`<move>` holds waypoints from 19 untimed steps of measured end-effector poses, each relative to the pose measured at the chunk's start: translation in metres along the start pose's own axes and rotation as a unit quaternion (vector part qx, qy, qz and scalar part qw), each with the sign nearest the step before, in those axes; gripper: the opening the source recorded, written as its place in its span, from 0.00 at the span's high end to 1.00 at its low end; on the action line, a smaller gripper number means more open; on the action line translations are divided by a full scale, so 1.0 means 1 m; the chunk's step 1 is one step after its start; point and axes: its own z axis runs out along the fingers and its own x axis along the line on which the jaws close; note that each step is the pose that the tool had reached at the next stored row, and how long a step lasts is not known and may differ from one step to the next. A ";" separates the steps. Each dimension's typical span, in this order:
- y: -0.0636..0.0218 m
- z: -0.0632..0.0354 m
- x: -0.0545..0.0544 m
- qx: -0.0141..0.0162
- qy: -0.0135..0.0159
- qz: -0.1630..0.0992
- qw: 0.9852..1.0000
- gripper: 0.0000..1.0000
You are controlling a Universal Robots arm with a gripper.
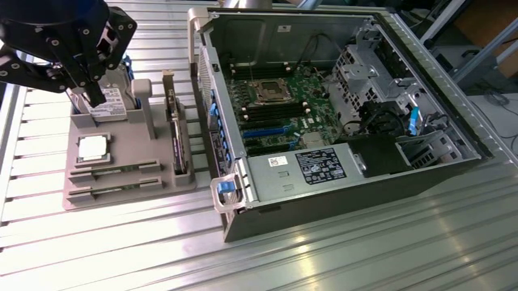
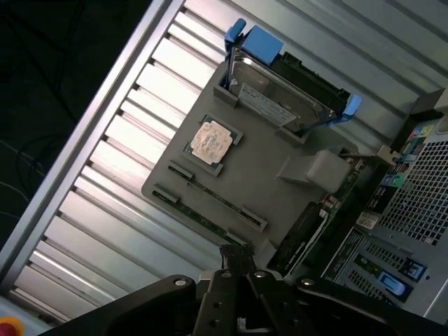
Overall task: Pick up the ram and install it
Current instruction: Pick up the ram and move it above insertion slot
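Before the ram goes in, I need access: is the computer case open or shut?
Open: the computer case has its side panel off, and the exterior view looks straight in at the motherboard.

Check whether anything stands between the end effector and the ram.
Nothing visible does. The black end effector hangs over the silver hard drive on the grey holder tray. The thin green ram sticks lie uncovered in their slots, and the flat square silver processor chip lies between drive and slots.
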 end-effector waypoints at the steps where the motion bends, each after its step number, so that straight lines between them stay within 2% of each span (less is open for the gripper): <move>1: 0.0000 0.0000 0.000 0.000 0.000 -0.003 1.000 0.89; 10: 0.0000 0.0000 0.000 0.000 0.001 -0.033 0.999 0.89; 19: 0.0000 0.0000 0.000 0.000 0.003 -0.061 0.998 0.89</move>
